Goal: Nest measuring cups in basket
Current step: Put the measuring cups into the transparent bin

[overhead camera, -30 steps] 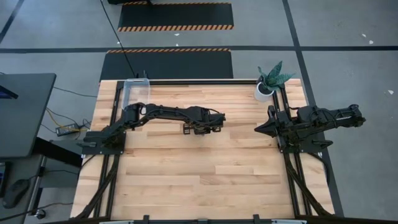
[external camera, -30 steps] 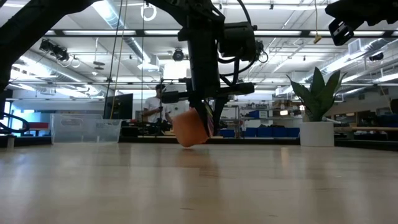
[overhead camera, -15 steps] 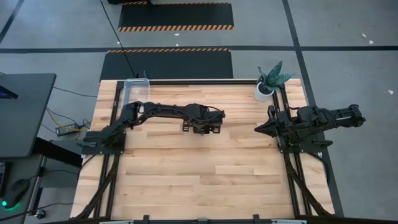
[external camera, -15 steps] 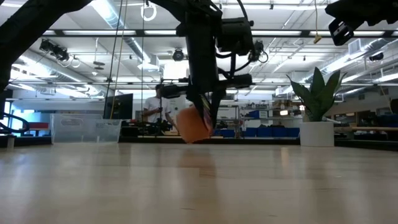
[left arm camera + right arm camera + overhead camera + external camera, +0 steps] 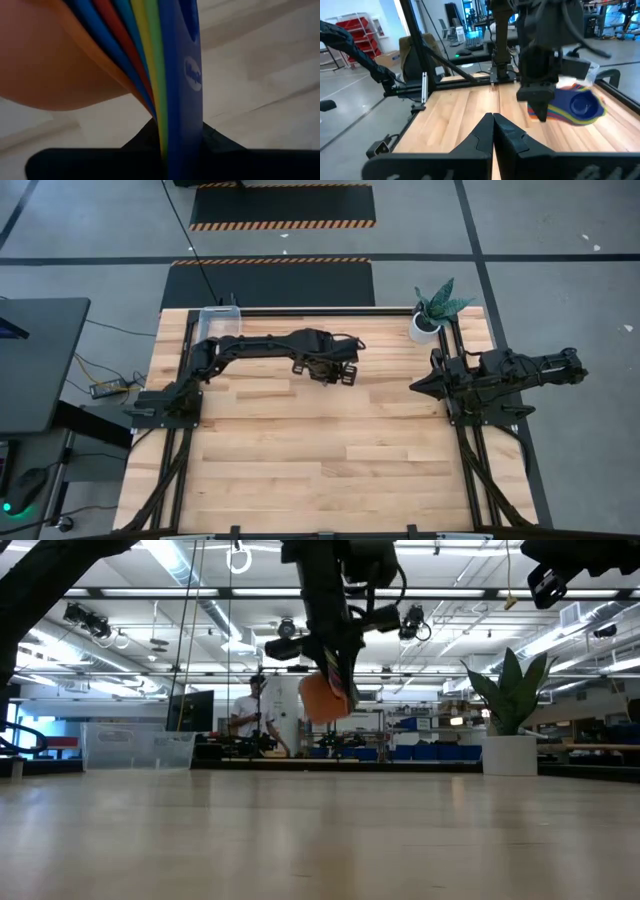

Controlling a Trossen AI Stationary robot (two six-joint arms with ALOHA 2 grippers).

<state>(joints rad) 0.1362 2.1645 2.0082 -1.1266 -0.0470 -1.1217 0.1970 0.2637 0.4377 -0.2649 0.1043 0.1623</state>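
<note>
A nested stack of measuring cups (image 5: 322, 698) hangs in the air over the table's middle, toward its far edge. The orange cup (image 5: 55, 60) is outermost and a blue one (image 5: 577, 105) lies on top. My left gripper (image 5: 326, 370) is shut on the stack and points steeply down. The clear basket (image 5: 218, 325) stands on its bottom at the table's far left corner, also seen in the low view (image 5: 138, 747). My right gripper (image 5: 493, 125) waits shut and level at the table's right edge. My left gripper pinches the cups' stacked flat handles (image 5: 170, 125) between its two fingers; the blue, green, yellow and red handles lie layer on layer. The fingers come from above, pointing steeply down. The stack is lifted clear of the table, its bowls out to one side of the fingers.
A white pot with a green plant (image 5: 427, 323) stands at the far right corner. Black rails run along the table's left and right edges. A person (image 5: 250, 715) is in the room behind the table. Bare wood (image 5: 330, 460) fills the near half.
My left gripper has gone up with the stack of cups and a little toward the far edge, rolling about its own pointing line. The stack, just above the tabletop a second ago, now hangs well clear of it.
</note>
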